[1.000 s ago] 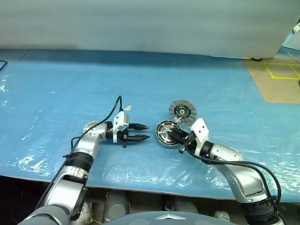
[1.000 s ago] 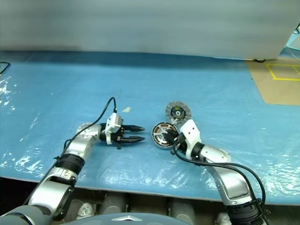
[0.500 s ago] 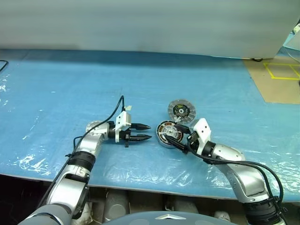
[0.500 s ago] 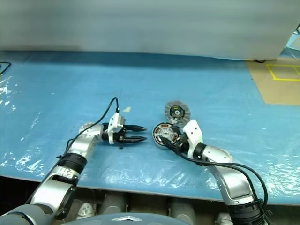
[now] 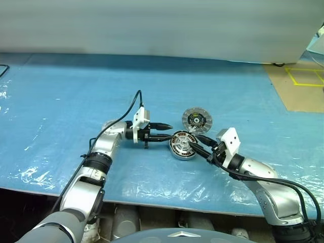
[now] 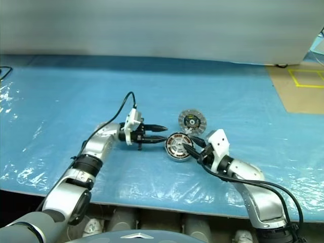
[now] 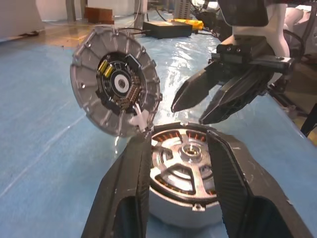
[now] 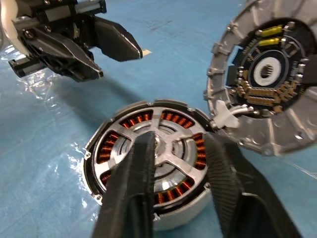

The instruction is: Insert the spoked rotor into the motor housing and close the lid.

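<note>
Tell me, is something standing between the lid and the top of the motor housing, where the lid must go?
Yes. The right gripper hangs over the motor housing, its fingers above the spoked rotor already seated inside. The lid leans tilted against the housing's far rim. The left gripper hovers at the housing's other side.

- The left arm reaches in from the lower left, forearm angled up, its wrist bent so the left gripper (image 5: 161, 131) lies level and points toward the right arm.
- Its two black fingers (image 7: 124, 193) stand apart, holding nothing.
- The right arm comes in from the lower right, elbow low.
- The right gripper (image 5: 196, 144) points toward the left one, tilted slightly down, fingers (image 8: 133, 191) parted, empty.
</note>
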